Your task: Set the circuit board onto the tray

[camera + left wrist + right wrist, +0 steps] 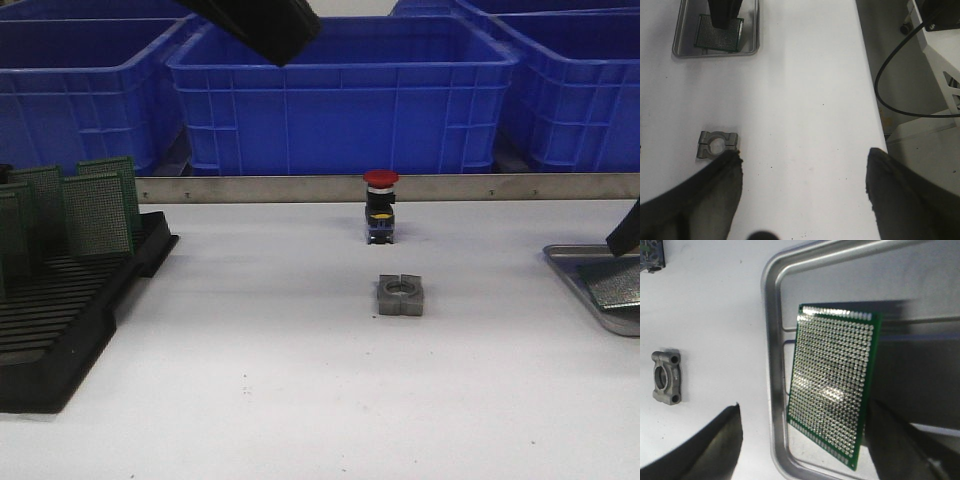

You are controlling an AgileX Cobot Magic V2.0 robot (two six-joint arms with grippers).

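The board [832, 385], a green rectangle gridded with tiny shiny solder holes, lies tilted in the tray [772, 365] (dull silver metal, raised rim, rounded corners), at 3 o'clock on the white surface [300, 400]. The right end effector [802, 450] hangs over it with its dark fingers spread wide, gripping nothing. At the centre sits a grey cast metal clamp [400, 296] with a round bore; behind it, at 12 o'clock, a red-capped button [380, 205]. At 9 o'clock a black slotted rack [60, 300] holds more green boards upright. The left end effector [802, 195] is open too, empty.
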